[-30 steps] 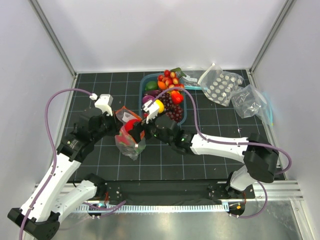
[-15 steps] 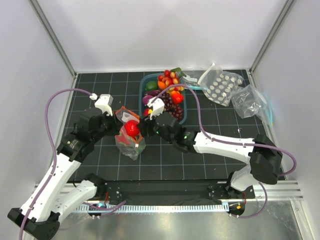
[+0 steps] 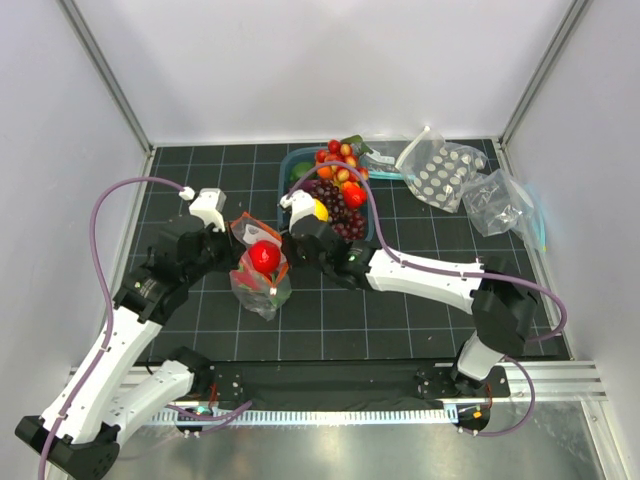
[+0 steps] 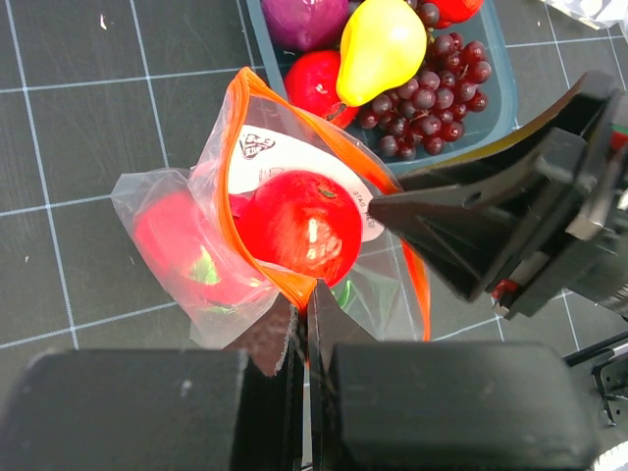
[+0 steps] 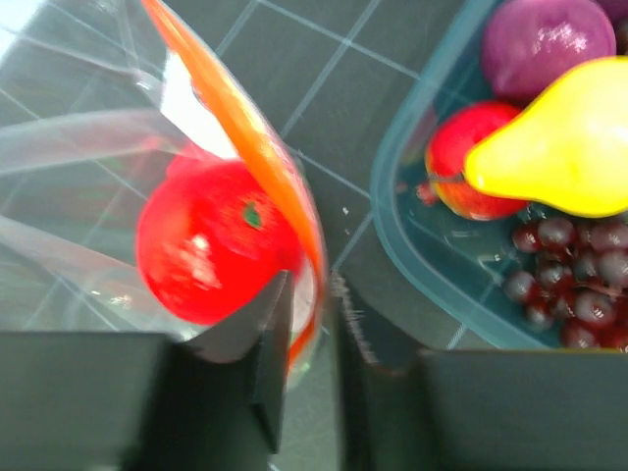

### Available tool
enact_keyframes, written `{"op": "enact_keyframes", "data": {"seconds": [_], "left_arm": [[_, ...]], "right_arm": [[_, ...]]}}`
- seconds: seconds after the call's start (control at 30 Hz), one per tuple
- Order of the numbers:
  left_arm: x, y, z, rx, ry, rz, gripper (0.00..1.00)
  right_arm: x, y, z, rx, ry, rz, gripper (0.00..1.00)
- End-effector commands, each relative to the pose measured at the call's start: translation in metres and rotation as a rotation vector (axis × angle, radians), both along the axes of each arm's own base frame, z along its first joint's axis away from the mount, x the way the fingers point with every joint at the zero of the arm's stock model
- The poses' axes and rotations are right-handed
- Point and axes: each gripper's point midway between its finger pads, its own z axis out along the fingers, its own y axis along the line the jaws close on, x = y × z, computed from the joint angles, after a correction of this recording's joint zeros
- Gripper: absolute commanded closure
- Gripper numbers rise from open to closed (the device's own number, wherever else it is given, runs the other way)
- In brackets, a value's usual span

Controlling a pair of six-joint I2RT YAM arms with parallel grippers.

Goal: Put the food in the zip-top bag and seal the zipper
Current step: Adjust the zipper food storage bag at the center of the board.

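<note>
On the table (image 3: 180, 170), bag (image 3: 262, 302): standing open, holding red fruit (image 4: 299, 226).
Left gripper (image 4: 303, 299): clamping tight on the zipper (image 4: 294, 113).
Right gripper (image 5: 312, 294): straddling the opposite rim, jaws narrow, grip unclear.
Risk: uneven pulling tipping the bag, spilling fruit.

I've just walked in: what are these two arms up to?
The left gripper pinches the zip-top bag by its orange zipper. A red fruit sits in the bag's mouth. The right gripper straddles the rim further along; whether it grips is unclear. A pear and grapes lie in the tub.
</note>
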Motion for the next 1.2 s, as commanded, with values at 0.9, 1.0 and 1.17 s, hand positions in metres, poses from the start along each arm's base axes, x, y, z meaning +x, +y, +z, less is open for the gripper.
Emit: {"op": "enact_keyframes", "data": {"seconds": [0.9, 1.0, 1.17], "left_arm": [[0.008, 0.075, 0.039, 0.096, -0.194, 0.360, 1.00], [0.007, 0.077, 0.040, 0.083, -0.218, 0.373, 1.00], [0.019, 0.068, 0.023, 0.116, -0.165, 0.347, 1.00]], "right_arm": [[0.014, 0.009, 0.087, 0.107, -0.090, 0.020, 0.99], [0.018, 0.011, 0.078, 0.105, -0.068, 0.015, 0.99], [0.024, 0.007, 0.069, 0.110, -0.045, 0.003, 0.61]]}}
